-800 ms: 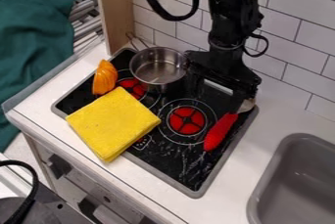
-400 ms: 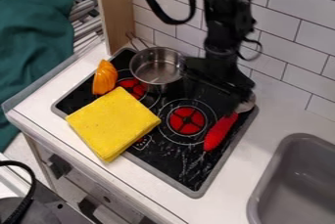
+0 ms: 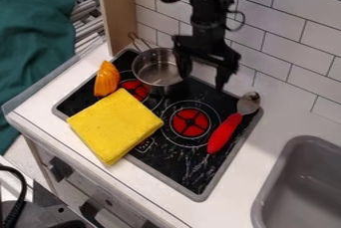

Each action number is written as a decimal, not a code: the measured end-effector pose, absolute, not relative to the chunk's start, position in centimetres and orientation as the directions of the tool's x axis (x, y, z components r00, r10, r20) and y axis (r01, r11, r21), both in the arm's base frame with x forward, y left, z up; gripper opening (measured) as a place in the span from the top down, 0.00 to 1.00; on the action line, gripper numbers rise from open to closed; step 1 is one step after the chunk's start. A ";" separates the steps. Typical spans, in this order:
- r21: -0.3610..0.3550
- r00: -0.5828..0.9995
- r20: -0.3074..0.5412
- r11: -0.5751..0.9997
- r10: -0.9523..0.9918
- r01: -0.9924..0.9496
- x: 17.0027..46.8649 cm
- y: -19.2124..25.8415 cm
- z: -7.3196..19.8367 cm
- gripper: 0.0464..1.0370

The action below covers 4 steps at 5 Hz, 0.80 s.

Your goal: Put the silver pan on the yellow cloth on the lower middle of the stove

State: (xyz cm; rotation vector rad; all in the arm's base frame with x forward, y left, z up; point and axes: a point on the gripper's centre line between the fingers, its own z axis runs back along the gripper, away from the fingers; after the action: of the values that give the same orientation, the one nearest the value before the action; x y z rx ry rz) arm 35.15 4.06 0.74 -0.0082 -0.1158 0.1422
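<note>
White-tiled wall [image 3: 299,28] | black arm [image 3: 210,10] hanging down | pincer [image 3: 202,83] spread apart, near silver pan [image 3: 154,68]

The cloth [image 3: 114,125] is plain bright yellow, the pan [image 3: 157,67] silver. The stove top [image 3: 174,165] is black, edged in grey, with red discs [image 3: 190,122] ringed by thin pale circles. The spoon [image 3: 224,133] has a red handle and silvery bowl. At left, the orange thing [image 3: 106,78] looks streaked lighter and darker, though its surface is hard to read. The far wall [image 3: 299,38] has white tiles with grey lines.
</note>
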 end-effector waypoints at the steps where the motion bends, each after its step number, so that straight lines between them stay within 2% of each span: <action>1: -0.013 0.981 0.095 0.986 0.167 -0.167 36.5 6.6 -0.1 0.03; 3: 0.012 0.980 0.043 0.981 0.194 -0.194 36.8 9.0 -1.9 0.03; 4: 0.010 0.981 -0.036 0.982 0.190 -0.190 35.7 8.8 -4.2 0.03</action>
State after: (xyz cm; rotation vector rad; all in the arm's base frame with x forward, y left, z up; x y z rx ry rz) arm 35.73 8.79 -4.17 0.0067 0.0366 0.1909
